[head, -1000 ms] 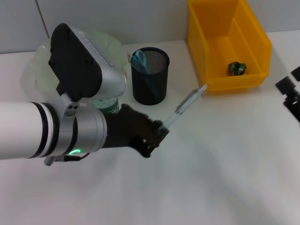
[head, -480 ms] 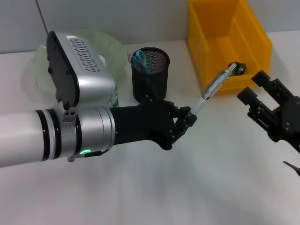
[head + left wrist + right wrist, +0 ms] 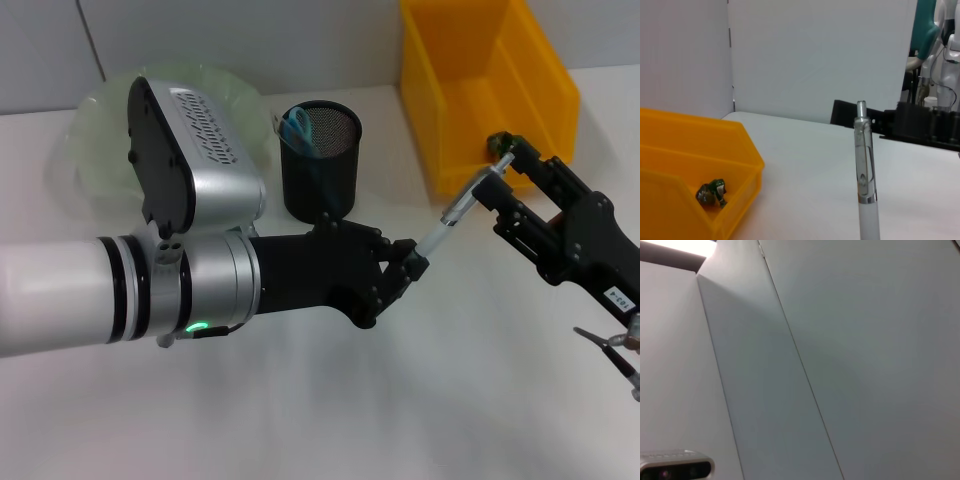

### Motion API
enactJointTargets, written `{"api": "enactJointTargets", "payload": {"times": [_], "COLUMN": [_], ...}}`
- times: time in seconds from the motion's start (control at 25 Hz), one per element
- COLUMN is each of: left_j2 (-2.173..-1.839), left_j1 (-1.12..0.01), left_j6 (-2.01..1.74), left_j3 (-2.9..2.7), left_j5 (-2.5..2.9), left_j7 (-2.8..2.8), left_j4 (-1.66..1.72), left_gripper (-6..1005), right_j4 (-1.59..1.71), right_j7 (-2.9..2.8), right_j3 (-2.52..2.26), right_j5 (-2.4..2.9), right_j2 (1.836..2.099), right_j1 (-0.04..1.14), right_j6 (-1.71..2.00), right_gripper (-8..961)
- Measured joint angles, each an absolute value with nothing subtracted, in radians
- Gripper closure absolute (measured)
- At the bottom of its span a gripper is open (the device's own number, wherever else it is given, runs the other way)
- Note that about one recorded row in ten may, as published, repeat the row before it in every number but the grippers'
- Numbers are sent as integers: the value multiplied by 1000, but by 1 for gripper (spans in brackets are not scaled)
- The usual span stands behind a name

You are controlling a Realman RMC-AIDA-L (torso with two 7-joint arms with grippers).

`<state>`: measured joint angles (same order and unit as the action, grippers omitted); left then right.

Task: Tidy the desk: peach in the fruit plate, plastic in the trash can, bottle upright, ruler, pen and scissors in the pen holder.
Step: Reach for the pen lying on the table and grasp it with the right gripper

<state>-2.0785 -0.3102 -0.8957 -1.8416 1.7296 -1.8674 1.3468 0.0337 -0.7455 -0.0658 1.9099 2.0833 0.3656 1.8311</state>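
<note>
The left gripper (image 3: pixel 400 268) was clamped on the lower end of the pen (image 3: pixel 462 203), holding it slanted up above the tabletop (image 3: pixel 420 400) between the pen holder (image 3: pixel 319 160) and the yellow trash can (image 3: pixel 487 90). The right gripper (image 3: pixel 503 172) had its fingers spread around the pen's upper end, apparently not closed on it; this looked like a hand-over. To do it well, the right gripper should close squarely on the barrel below the clip, and the left should let go only once that grip is firm, so the pen does not drop or swing. Blue scissors (image 3: pixel 297 127) stood in the pen holder, and a crumpled green plastic scrap (image 3: pixel 711 192) lay in the trash can.
</note>
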Motion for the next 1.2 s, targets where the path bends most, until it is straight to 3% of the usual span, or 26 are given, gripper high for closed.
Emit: {"api": "enactJointTargets", "payload": {"times": [0.56, 0.8, 0.96, 1.16, 1.2], "left_j2": [-2075, -2075, -2075, -2076, -2076], "left_j1": [-311, -311, -309, -310, -310], "left_j6": [-901, -905, -908, -908, -908], "left_j3": [-1842, -1842, -1839, -1840, -1840], "left_j5": [1717, 1716, 1716, 1715, 1715], "left_j7": [-1845, -1845, -1845, -1845, -1845], "left_j4": [1347, 1349, 1353, 1353, 1351], "left_gripper": [818, 813, 810, 807, 806], "right_j4": [23, 15, 9, 10, 10], "right_j7": [-870, -871, -873, -873, -873], "right_j3": [-75, -77, -77, -77, -77], "right_j5": [1921, 1922, 1922, 1922, 1922], "right_j2": [2080, 2083, 2082, 2082, 2082], "right_j1": [368, 367, 368, 368, 368], "right_j6": [1822, 1819, 1816, 1811, 1811], "right_gripper": [328, 466, 467, 556, 624]}}
